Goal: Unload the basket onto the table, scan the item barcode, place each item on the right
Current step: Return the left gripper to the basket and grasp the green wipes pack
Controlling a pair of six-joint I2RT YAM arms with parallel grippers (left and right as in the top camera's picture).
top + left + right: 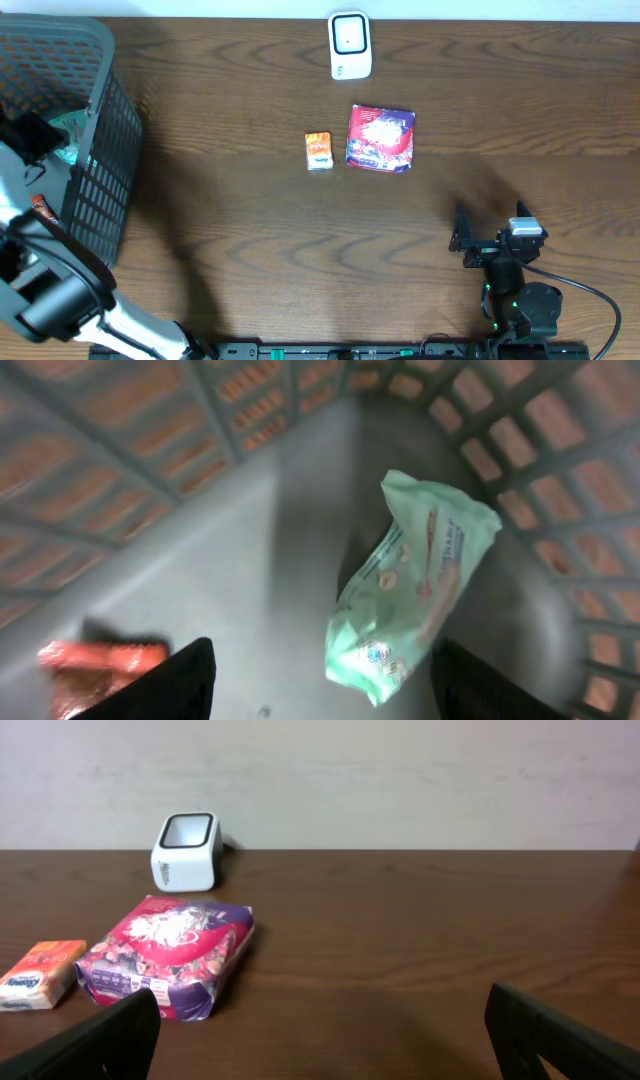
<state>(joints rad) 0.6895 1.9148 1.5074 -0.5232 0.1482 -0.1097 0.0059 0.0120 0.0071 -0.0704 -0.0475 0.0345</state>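
Left gripper [322,665] hangs open over the green packet [415,575].

Left arm [60,300] extended forward, wrist pitched down. Left gripper [322,650] points downward, jaws parted; its fingers [185,685] show dark on either side. Right arm [515,290] folded in close to its base. Right gripper [320,1015] held level, facing forward, jaws spread wide with nothing between them.

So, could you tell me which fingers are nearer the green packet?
Left. The left fingers hang over the green packet inside the basket; the right fingers sit far across the table.
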